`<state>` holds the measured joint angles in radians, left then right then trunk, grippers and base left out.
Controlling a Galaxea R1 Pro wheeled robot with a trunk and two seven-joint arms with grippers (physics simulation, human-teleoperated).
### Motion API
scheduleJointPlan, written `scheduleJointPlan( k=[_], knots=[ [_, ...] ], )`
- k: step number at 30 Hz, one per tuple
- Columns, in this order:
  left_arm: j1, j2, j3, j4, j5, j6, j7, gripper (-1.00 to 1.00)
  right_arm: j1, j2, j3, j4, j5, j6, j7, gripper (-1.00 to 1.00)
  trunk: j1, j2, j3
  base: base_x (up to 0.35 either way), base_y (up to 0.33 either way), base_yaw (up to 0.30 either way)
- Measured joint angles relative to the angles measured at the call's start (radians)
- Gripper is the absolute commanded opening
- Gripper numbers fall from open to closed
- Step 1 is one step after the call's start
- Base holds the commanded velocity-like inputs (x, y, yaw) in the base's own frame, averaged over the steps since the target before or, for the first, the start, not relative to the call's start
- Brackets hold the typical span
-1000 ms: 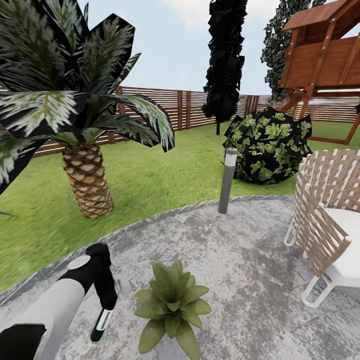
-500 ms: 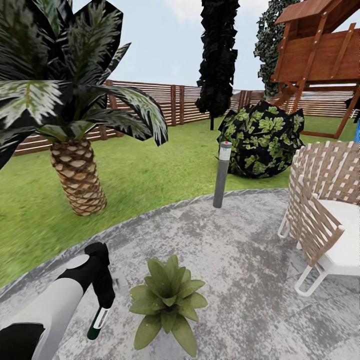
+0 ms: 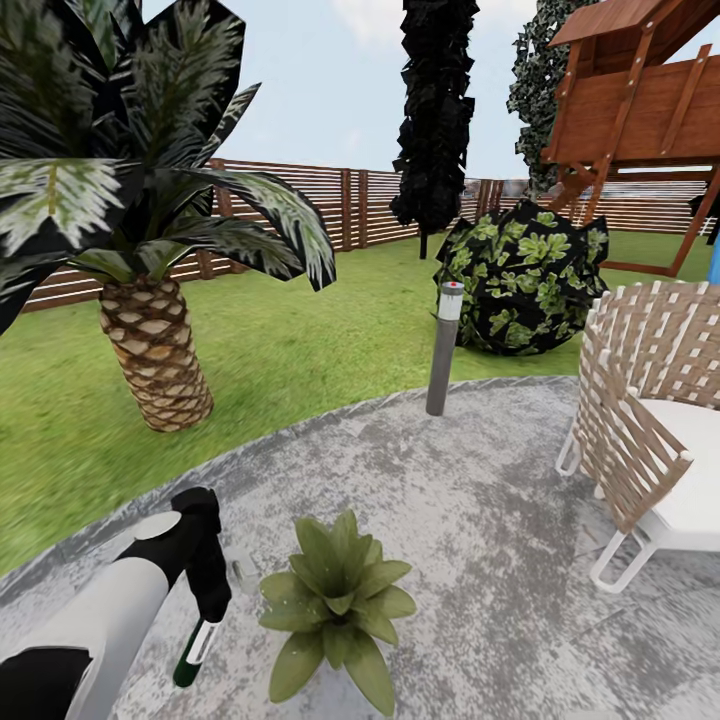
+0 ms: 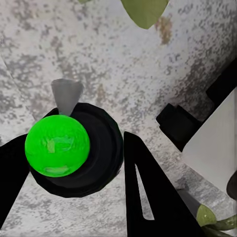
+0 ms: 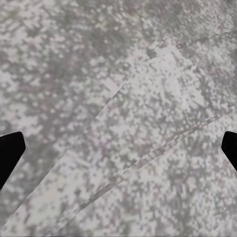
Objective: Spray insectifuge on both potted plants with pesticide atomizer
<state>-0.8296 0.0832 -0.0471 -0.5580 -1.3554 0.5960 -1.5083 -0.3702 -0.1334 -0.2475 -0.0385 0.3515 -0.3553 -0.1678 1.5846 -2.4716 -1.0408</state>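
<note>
1. The pesticide atomizer (image 3: 196, 645) hangs upright from the left claw (image 3: 208, 600) at the lower left of the head view, over the grey stone patio (image 3: 480, 500). Its dark green body and white band show below the black claw.
2. In the left wrist view the atomizer (image 4: 74, 148) is seen end-on: a round dark top with a bright green dome, sitting between the claw's two black fingers (image 4: 148, 192), which are closed against it on both sides.
3. One potted plant (image 3: 338, 600), a low rosette of broad pointed green leaves, stands on the patio just beside the atomizer, toward the robot's right. Its pot is hidden under the leaves. A leaf tip of it (image 4: 144, 11) shows in the left wrist view.
4. The left arm (image 3: 95, 620), white with black joints, reaches in from the lower left corner.
5. The right claw (image 5: 118, 148) shows as two dark fingertips at opposite edges of the right wrist view, set wide apart, with bare speckled stone between them.
6. Farther out, a grey bollard lamp (image 3: 444, 348) stands at the patio's rim and a wicker chair (image 3: 650, 420) at the right.
7. On the lawn (image 3: 300, 350) stand a palm (image 3: 150, 340) with a scaly trunk, a round leafy bush (image 3: 520, 275) and a dark tall tree (image 3: 435, 110).
8. A slatted wooden fence (image 3: 350, 205) runs behind, with a wooden play tower (image 3: 640, 100) at the upper right.
</note>
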Motion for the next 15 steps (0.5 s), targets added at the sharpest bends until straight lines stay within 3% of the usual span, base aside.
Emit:
scheduleJointPlan(
  k=[5,13,15],
  knots=[
    [0.0,-0.003,0.004,0.0,0.0,0.001,0.002,-1.0,0.0,0.0,0.0,0.0,0.0,0.001,0.0,1.0,0.0,0.0,0.0,0.153,0.134,0.0],
    [0.022,0.014,-0.002,0.005,-0.001,-0.001,0.012,-1.0,0.0,0.0,0.0,0.0,0.0,0.001,0.0,1.0,0.0,0.0,0.0,0.011,0.01,0.0],
    [0.027,0.008,-0.002,0.005,-0.002,-0.002,0.014,-1.0,0.0,0.0,0.0,0.0,0.0,0.0,0.0,1.0,0.0,0.0,0.0,0.0,0.0,0.0]
  ],
)
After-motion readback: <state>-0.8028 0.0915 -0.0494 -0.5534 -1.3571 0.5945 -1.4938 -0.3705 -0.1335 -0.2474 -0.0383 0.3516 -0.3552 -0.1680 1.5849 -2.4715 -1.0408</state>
